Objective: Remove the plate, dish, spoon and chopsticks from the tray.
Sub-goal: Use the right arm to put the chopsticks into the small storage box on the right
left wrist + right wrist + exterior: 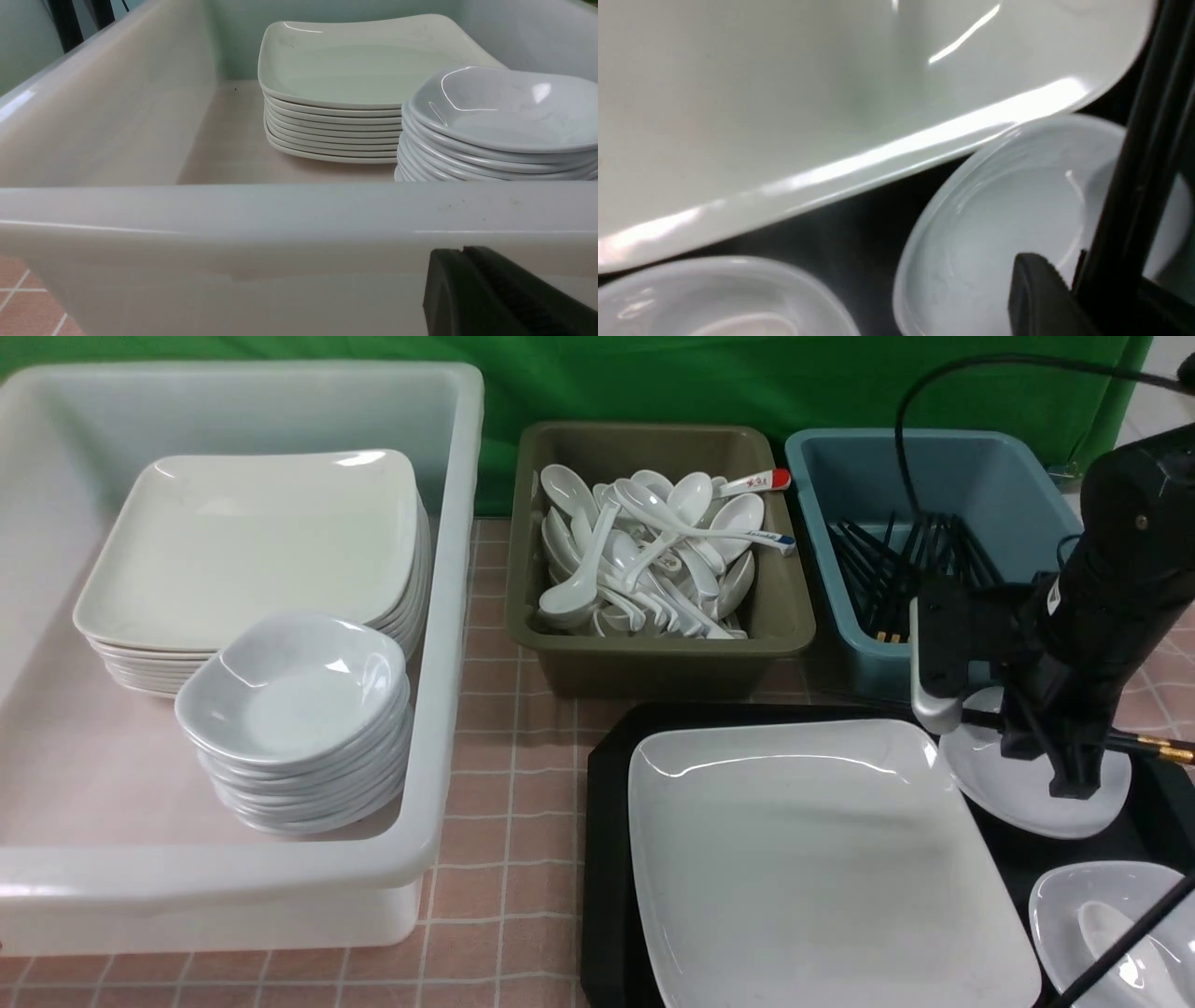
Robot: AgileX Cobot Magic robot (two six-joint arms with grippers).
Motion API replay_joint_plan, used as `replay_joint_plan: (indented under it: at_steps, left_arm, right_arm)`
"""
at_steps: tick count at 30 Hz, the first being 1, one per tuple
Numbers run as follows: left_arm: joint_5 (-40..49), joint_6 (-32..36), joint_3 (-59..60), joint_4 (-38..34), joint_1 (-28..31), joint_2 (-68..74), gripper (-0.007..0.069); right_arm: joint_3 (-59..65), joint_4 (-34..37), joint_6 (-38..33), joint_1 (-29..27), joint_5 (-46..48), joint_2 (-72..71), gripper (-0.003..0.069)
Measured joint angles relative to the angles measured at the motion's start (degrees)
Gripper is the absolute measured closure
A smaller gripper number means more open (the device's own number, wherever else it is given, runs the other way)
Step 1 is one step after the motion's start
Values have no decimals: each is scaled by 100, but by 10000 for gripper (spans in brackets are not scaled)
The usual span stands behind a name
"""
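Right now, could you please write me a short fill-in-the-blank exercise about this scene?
The olive tub holds a heap of white ___. The large square plate rests on the black ___. The right tool is closed on the ___. Missing: spoons; tray; chopsticks.

Black tray [607, 859] bears the glossy square plate [822, 859]; chopsticks [1158, 745] (black, gold-banded) cross one small white dish [980, 775]; the white spoon [1097, 919] rests in a second dish [1050, 896].
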Motion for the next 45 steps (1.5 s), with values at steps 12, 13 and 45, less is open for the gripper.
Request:
replay_joint_plan:
  at_steps: [12, 13, 45]
  left_arm:
    - [0, 6, 0, 0, 0, 0, 602]
    - [0, 6, 0, 0, 0, 0, 601]
    - [0, 24, 0, 0, 0, 0, 602]
  right_arm:
    - [-1111, 68, 3590, 40, -1453, -703, 510]
    - [-1142, 85, 4230, -43, -1895, -666, 510]
    - [-1194, 97, 6843, -930, -697, -883, 614]
